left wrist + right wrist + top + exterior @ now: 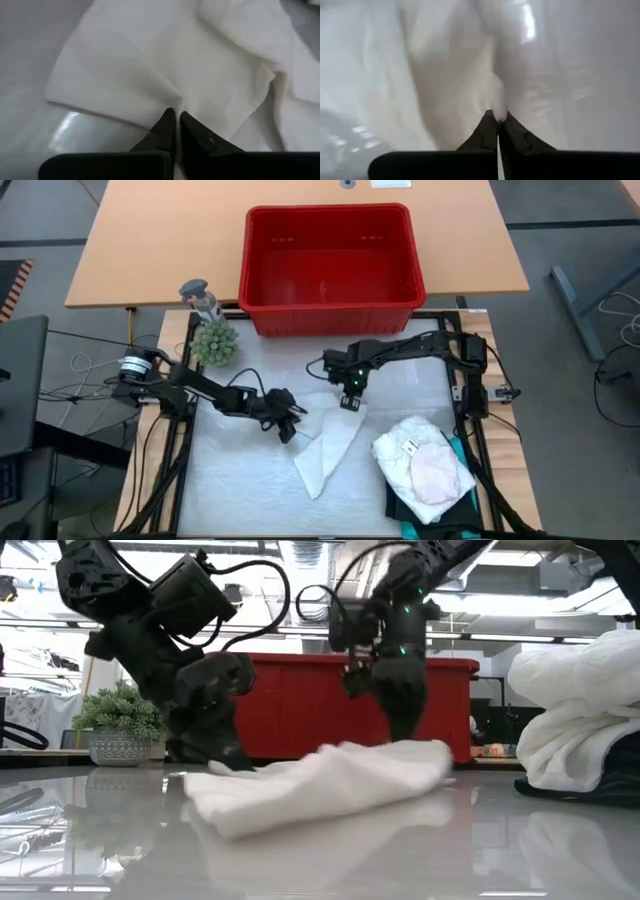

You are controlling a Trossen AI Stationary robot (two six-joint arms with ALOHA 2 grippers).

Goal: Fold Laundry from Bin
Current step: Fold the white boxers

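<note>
A small white cloth (328,448) lies crumpled on the table's middle, running from its far right end toward the near left. My left gripper (291,431) is shut on the cloth's left side. My right gripper (350,403) is shut on its far end. The red bin (330,265) stands at the far edge behind both arms, and nothing shows in it. In the low view the cloth (320,785) stretches between the left gripper (228,762) and the right gripper (405,735). My left gripper pinches the cloth's left edge (167,100) between its two fingertips, slanting down from the table's left. Creases run out from the pinch. The cloth around it lies on the table. My right gripper pinches the cloth's far end (496,102) between its fingertips, coming from above and pointing nearly straight down. That end (425,755) stands bunched a little above the table, while the remainder of the cloth lies on it.
A pile of folded garments (425,465), white and pale pink on top with teal and black beneath, sits at the near right. A small potted plant (213,342) and a spray bottle with a grey head (200,298) stand at the far left. The table's near left is bare.
</note>
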